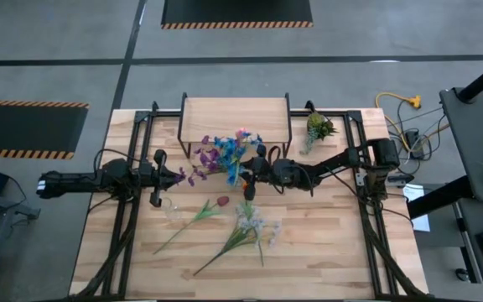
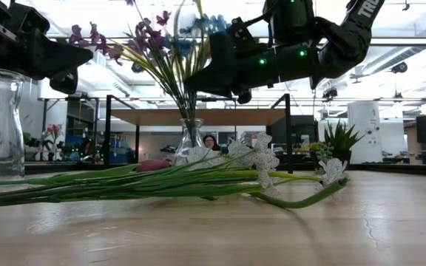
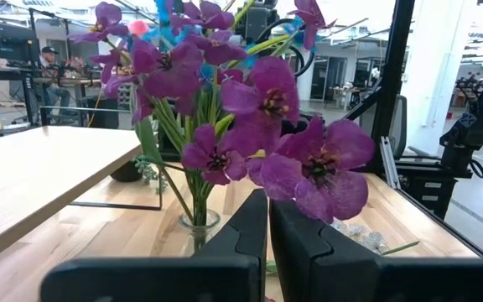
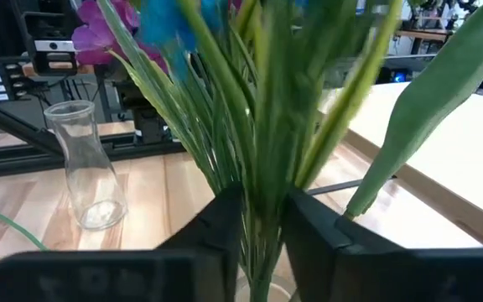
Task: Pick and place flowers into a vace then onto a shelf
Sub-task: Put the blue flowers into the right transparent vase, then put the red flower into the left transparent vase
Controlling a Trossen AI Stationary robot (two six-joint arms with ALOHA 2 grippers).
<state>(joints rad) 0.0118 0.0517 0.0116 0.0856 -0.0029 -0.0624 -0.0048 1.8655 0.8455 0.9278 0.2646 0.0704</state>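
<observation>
We are holding our right gripper with its jaws slightly apart around the green stems of the purple, blue and pink artificial flowers standing in a clear glass vase near the far edge of the wooden table, just in front of the small wooden shelf on black legs. Our left gripper is waiting beside the bouquet with its jaws pressed together, empty. An empty glass carafe is standing nearby. White and dark red loose flowers are lying toward the near edge. White lettering on our right arm is showing, only partly legible.

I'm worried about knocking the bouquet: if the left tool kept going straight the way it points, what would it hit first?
Most likely the purple flowers of the bunch standing in the vase. In the left wrist view the blooms fill the space just beyond the shut left tool; how far off they are is unclear.
</observation>
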